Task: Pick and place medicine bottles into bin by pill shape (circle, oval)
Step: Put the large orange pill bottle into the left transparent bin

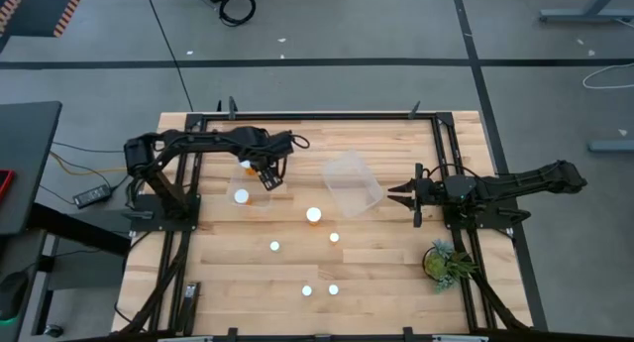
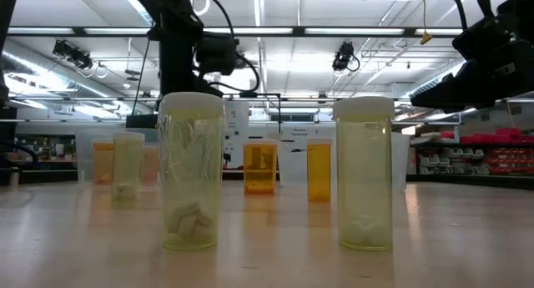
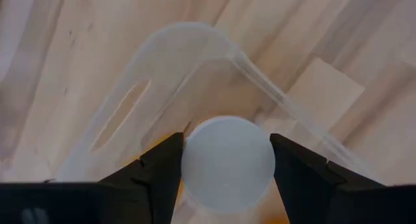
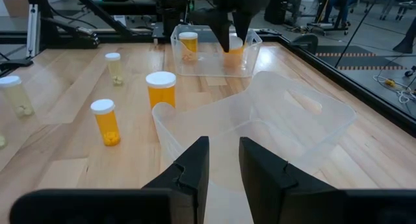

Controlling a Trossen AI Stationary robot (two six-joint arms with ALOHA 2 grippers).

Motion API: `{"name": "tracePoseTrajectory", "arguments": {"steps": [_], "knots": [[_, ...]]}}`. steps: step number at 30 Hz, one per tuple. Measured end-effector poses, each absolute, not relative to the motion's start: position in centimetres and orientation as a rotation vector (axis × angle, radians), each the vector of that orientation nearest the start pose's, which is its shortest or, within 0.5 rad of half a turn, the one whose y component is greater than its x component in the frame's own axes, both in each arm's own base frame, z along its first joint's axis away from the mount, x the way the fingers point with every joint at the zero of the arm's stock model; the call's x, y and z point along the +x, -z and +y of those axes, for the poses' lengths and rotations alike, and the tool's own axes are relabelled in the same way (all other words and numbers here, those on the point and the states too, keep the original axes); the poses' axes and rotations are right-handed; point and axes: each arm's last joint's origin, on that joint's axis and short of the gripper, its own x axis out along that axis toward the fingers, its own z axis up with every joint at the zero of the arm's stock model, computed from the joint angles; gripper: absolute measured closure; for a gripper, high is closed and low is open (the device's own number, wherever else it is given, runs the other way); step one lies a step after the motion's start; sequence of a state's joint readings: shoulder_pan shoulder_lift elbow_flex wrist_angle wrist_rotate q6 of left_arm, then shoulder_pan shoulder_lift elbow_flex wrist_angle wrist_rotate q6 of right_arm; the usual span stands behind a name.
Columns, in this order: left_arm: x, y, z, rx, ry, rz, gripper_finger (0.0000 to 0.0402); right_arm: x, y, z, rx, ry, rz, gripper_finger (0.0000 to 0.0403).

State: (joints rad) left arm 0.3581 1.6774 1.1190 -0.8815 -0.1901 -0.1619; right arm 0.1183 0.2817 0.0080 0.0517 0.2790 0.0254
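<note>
My left gripper (image 1: 267, 173) is shut on an orange medicine bottle with a white cap (image 3: 227, 162), over the left clear bin (image 1: 253, 190). That bin holds another bottle (image 4: 188, 45), standing upright. My right gripper (image 1: 401, 193) is open by a narrow gap and empty, just off the near-right corner of the right clear bin (image 1: 352, 183); its fingertips (image 4: 224, 162) point at the bin's wall. Several more white-capped bottles stand upright on the table, among them a wide orange one (image 1: 313, 215) and two pale ones (image 2: 190, 171) (image 2: 365, 171). My left gripper pinches the bottle between its two fingers at the top, by the sides of the white cap (image 3: 188, 162). The fingers come from above, pointing down. The bottle stays upright below them (image 4: 235, 55), within the left bin's walls; whether it touches the bin's floor I cannot tell.
A small green plant (image 1: 443, 261) stands at the right, near my right arm. Loose bottles are spread over the table's middle and near part (image 1: 274, 247) (image 1: 334, 237) (image 1: 307, 290) (image 1: 333, 289). A black frame borders the wooden table (image 1: 396, 273).
</note>
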Motion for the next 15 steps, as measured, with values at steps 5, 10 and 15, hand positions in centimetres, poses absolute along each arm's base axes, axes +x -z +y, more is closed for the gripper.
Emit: {"name": "tracePoseTrajectory", "arguments": {"steps": [5,10,15], "knots": [[27.96,-18.77,11.38,-0.271,-0.562,1.366,0.0179,11.19,-14.74,0.53,-0.019,0.163,0.216,0.0311],[28.16,-18.96,11.37,-0.276,-0.541,1.360,0.0183,11.19,-14.74,0.53,-0.019,0.163,0.216,0.0311],[28.15,-19.61,11.49,-0.273,-0.546,1.332,0.0179,11.19,-14.74,0.53,-0.019,0.163,0.216,0.0311]]}}
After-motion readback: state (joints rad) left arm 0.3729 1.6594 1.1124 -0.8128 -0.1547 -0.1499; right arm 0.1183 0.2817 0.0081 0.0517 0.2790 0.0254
